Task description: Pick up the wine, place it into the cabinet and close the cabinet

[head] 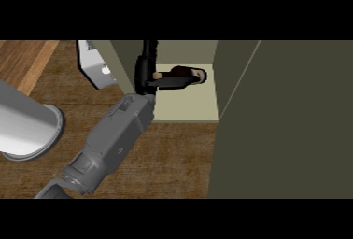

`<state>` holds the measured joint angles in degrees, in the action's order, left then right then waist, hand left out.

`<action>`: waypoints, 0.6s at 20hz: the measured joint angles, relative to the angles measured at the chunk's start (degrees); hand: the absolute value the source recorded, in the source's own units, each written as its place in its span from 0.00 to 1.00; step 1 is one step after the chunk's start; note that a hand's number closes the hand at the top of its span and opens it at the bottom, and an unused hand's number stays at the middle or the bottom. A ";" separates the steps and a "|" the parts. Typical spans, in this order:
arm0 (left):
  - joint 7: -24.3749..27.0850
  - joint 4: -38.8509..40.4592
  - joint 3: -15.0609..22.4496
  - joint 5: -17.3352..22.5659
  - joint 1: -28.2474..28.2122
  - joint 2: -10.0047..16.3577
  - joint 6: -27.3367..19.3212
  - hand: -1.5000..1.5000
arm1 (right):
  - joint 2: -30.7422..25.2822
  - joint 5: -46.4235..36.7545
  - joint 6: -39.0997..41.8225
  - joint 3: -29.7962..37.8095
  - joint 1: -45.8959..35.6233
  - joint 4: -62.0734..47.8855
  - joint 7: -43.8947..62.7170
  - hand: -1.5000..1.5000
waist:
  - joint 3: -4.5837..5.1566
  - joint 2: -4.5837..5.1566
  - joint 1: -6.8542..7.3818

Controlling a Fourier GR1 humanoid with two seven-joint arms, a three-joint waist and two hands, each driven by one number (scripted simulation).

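Observation:
The wine bottle lies dark on the pale shelf inside the open cabinet, its tan-tipped neck pointing left. My left hand reaches into the cabinet from the lower left on its grey forearm. Its fingers run straight up along the cabinet's left wall, and its thumb stretches right along the bottle's lower side, touching or nearly touching it. The hand is open. The cabinet's olive door stands open and fills the right of the view. My right hand does not show.
A large grey cylinder juts in at the left edge, close to the view. A pale grey slanted panel stands left of the cabinet opening. The brown wooden counter lies below the shelf.

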<state>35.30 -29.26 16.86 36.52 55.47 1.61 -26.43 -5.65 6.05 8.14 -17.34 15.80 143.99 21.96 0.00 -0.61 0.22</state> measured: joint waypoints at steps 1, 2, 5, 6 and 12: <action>-0.87 -2.08 0.53 -0.28 -0.83 -0.16 -0.66 0.00 | -0.06 -0.06 -0.06 -0.02 0.05 -0.02 -0.02 0.00 | 0.00 -0.07 0.14; -1.36 -4.16 1.13 -0.59 -2.19 -0.29 -1.07 0.00 | -0.25 -0.08 0.06 0.11 0.15 -0.03 -0.11 0.00 | -0.01 -0.12 0.26; -2.94 -10.77 2.78 -1.48 -6.32 0.16 -2.13 0.00 | -0.22 -0.20 -0.39 0.34 -0.29 -0.06 0.01 0.00 | -0.01 -0.18 0.50; -4.03 -13.35 3.54 -1.65 -7.74 0.49 -2.18 0.00 | -0.26 -0.22 -0.37 0.64 -0.44 -0.10 -0.18 0.00 | -0.01 -0.23 0.65; -7.02 -27.99 7.43 -3.08 -18.26 1.68 -3.58 0.00 | -0.08 -0.72 -0.71 -1.15 0.41 -0.21 -1.26 0.00 | -0.01 -0.13 0.46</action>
<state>28.28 -57.25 24.30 33.44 37.20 3.29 -30.01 -5.73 5.32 7.44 -18.50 16.20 143.78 20.70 -0.01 -0.74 0.68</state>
